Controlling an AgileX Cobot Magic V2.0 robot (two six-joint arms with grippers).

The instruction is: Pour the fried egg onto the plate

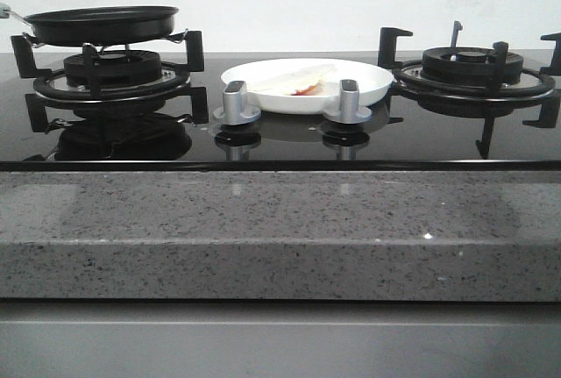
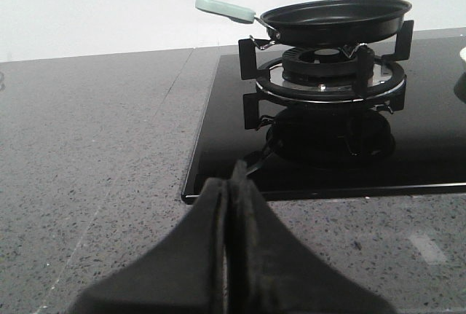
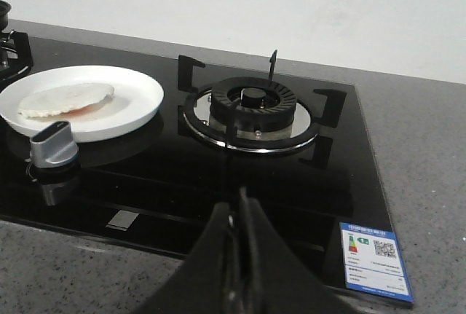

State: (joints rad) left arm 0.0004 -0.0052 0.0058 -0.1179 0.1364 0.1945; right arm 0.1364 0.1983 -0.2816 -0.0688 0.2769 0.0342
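Knobs [image 1: 237, 103] in front of plate [image 1: 368, 90] w/ fried egg [image 1: 294, 80]; pan [image 1: 101, 24] on L burner [image 1: 112, 69]

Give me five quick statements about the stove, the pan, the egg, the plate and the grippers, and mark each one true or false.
1. The fried egg lies on the plate. True.
2. The frying pan sits on the right burner. False: it sits on the left burner; the right burner is bare.
3. The left gripper is holding the pan's handle. False: it is shut on nothing, well back from the pan.
4. The right gripper is shut and holds nothing. True.
5. The plate stands between the two burners, behind two silver knobs. True.
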